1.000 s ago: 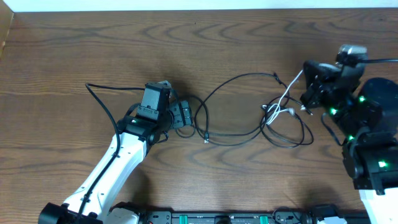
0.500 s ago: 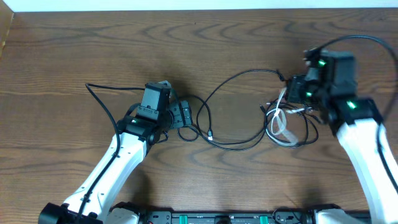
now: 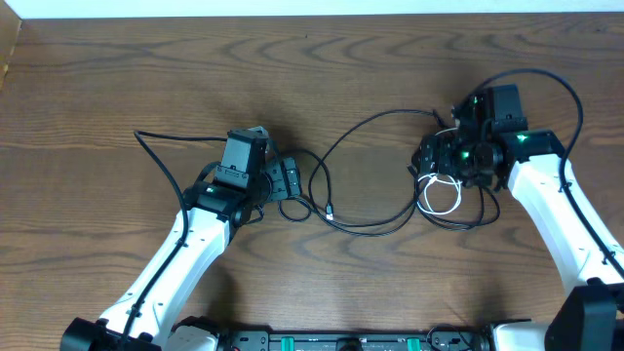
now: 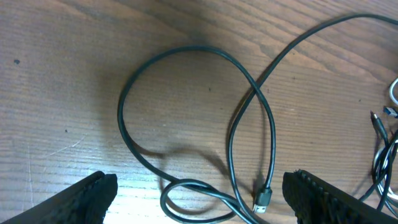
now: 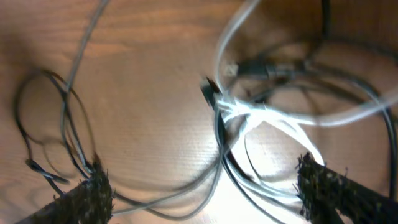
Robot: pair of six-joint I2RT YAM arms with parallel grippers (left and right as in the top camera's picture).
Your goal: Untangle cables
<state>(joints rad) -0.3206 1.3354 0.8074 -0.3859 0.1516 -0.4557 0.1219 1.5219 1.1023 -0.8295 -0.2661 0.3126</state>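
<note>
From overhead, my left gripper [image 3: 289, 181] rests low over the table [image 3: 146, 68] left of centre, beside a small loop of the long black cable [image 3: 375, 117]; that cable arcs up and across to my right side, and its plug [image 3: 330, 208] lies near the middle, between my two arms; my right gripper [image 3: 429, 161] sits over the knot on the right, where the white cable [image 3: 441, 198] loops just below it and thin black cords cross under and around it; how wide either pair of jaws stands I cannot tell from up here.

From my left wrist, my left gripper [image 4: 200, 180] is spread wide, one finger in each lower corner, nothing between them but wood and cord; the black cable [image 4: 186, 50] forms a round loop ahead of me, crosses itself on its right side, and ends in the plug [image 4: 262, 199], lying flat near my right-hand finger; more cord ends show at the right edge.

From my right wrist the picture is blurred; my right gripper [image 5: 202, 180] is also spread wide and grips nothing; the white cable [image 5: 280, 115] lies bunched ahead of and between my fingers, tangled with black cords; another thin black loop lies off to the left.
</note>
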